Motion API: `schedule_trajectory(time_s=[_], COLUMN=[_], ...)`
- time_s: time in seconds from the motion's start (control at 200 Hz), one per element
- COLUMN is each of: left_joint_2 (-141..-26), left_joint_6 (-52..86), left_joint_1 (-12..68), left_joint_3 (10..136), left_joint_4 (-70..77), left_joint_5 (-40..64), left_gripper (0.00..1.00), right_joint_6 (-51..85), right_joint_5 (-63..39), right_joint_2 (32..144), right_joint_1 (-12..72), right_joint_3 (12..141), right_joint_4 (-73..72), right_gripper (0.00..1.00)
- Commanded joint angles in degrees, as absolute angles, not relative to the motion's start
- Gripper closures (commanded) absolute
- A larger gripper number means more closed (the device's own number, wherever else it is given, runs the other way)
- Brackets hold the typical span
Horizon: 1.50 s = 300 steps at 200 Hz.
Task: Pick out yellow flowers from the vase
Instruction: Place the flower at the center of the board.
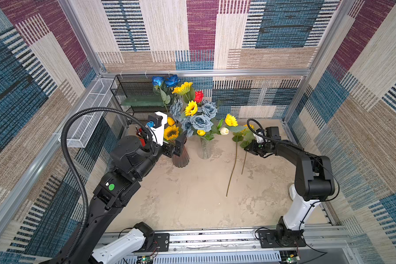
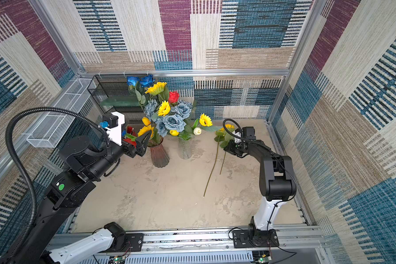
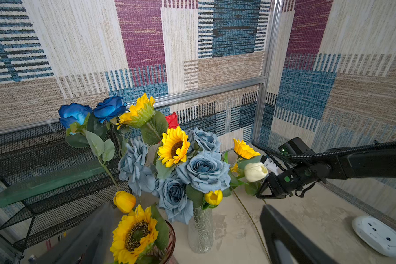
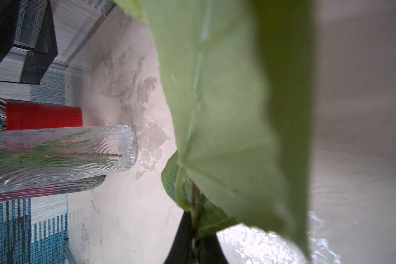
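Near the clear glass vase (image 1: 205, 148), your right gripper (image 1: 249, 148) is clamped on a sunflower stem (image 1: 244, 164) just under its leaves (image 1: 245, 143), low over the table (image 1: 192, 194). Your left gripper (image 1: 174, 147) gapes wide at the sunflower (image 1: 171, 132) in the ribbed brown vase (image 1: 180, 160). Yellow blooms (image 1: 191, 108) stand in both vases. Close left too low and you may catch the rim (image 3: 173, 233), tipping that vase.

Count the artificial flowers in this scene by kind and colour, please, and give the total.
Yellow fabric sunflowers with dark centres: 5 (one partly hidden)
Small yellow tulip buds: 2
Grey-blue fabric roses: 4
Bright blue fabric roses: 2
Red fabric rose: 1
White tulip bud: 1
Total: 15
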<state>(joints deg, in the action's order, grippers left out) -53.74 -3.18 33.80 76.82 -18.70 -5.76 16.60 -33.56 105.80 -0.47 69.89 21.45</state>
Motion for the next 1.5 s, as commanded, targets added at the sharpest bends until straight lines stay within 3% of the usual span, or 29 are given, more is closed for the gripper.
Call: schedule_trajectory(time_s=[0.0,0.15,0.346,0.666,0.781,0.831,0.846,0.876,1.497], left_joint_2=[-53.9,-54.0,-54.5,-54.8,-54.9,-55.0,-55.0,-55.1,-56.5], left_joint_6=[-2.1,-1.9,-1.7,-1.6,-1.5,-1.4,-1.4,-1.5,0.0], left_joint_1=[33.7,33.6,33.5,33.4,33.4,33.4,33.3,33.3,32.0], left_joint_3=[77.3,77.0,76.8,77.1,77.0,77.1,77.1,77.2,78.6], left_joint_4=[-17.7,-17.2,-16.7,-16.5,-16.4,-16.4,-16.5,-16.5,-19.0], left_joint_5=[-5.5,-5.2,-5.2,-5.4,-5.3,-5.1,-5.1,-5.1,-9.9], left_gripper=[0.01,0.01,0.01,0.01,0.01,0.01,0.01,0.0,0.01], right_joint_6=[14.6,14.9,15.2,16.3,17.1,17.3,17.5,17.7,23.7], right_joint_5=[-30.9,-29.9,-27.6,-26.1,-25.7,-25.9,-25.8,-25.8,-21.4], right_joint_2=[107.7,109.1,109.8,105.8,103.0,101.8,101.5,100.7,79.1], right_joint_1=[-0.5,-0.4,0.5,-0.4,-1.0,-1.3,-1.4,-1.5,-4.4], right_joint_3=[71.4,71.9,72.3,71.8,71.4,71.1,71.1,71.0,65.3], right_joint_4=[24.1,25.0,25.9,25.2,24.8,24.6,24.5,24.3,14.0], right_gripper=[1.0,0.96,0.49,0.35,0.11,0.08,0.0,0.04,0.04])
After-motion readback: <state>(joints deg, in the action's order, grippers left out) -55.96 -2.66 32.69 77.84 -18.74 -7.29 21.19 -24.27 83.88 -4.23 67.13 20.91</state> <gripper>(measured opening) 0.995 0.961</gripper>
